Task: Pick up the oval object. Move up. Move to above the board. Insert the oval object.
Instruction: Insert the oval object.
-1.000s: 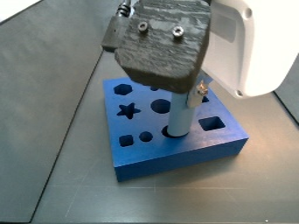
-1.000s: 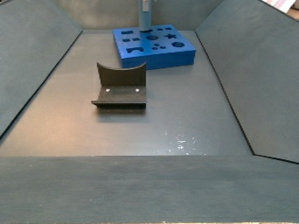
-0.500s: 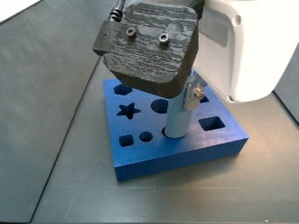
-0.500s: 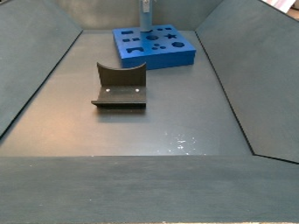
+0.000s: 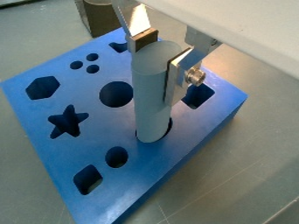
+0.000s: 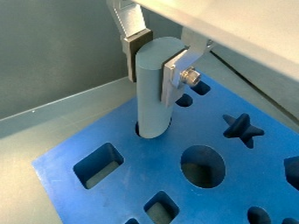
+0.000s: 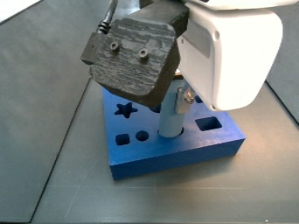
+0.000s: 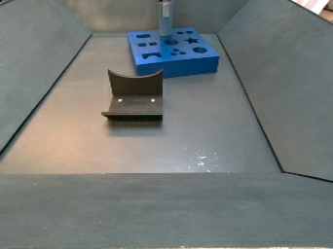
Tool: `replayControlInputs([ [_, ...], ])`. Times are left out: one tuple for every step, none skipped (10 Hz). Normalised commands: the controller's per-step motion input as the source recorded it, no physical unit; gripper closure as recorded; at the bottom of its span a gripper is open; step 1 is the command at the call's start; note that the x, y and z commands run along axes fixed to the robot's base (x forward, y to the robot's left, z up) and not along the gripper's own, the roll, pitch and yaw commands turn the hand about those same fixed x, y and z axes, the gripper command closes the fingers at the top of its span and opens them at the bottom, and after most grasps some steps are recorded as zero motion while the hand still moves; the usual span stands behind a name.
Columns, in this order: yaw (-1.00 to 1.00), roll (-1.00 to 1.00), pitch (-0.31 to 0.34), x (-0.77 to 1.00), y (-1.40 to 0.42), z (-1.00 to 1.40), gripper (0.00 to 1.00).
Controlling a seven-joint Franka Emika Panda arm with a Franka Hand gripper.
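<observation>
Oval object [image 5: 155,92] upright in board [image 5: 176,175], between hand [image 5: 162,54] fingers.

- The oval object [image 5: 153,92] stands upright, its lower end in a hole of the board [image 5: 70,162].
- The gripper [image 6: 156,59] sits at the peg's top, a finger on each side.
- The fixture [image 8: 132,96] stands on the floor in front of the board [image 8: 173,52], well apart.
</observation>
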Motion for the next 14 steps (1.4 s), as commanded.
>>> replayControlInputs([
  [0.00, 0.35, 0.000, 0.00, -0.07, -0.32, 1.00],
  [0.00, 0.50, -0.041, 0.00, -0.09, -0.35, 1.00],
  [0.00, 0.48, -0.044, 0.00, -0.13, -0.40, 1.00],
  [0.00, 0.27, -0.064, 0.03, -0.10, -0.69, 1.00],
  [0.00, 0.10, -0.089, 0.00, 0.00, -0.76, 1.00],
  [0.00, 0.00, -0.077, 0.00, 0.02, -0.92, 1.00],
  [0.00, 0.01, 0.000, 0.09, 0.06, -1.00, 1.00],
  [-0.06, 0.00, 0.114, 0.17, 0.11, -1.00, 1.00],
  [-0.19, 0.00, 0.176, 0.10, 0.17, -0.89, 1.00],
  [-0.27, -0.05, 0.191, 0.06, 0.17, -0.81, 1.00],
  [-0.28, -0.07, 0.199, 0.04, 0.15, -0.77, 1.00],
  [0.00, -0.12, 0.000, 0.12, 0.00, -0.22, 1.00],
  [0.00, 0.00, -0.007, 0.00, 0.00, 0.00, 1.00],
  [0.13, 0.11, -0.147, -0.08, -0.35, -0.06, 1.00],
])
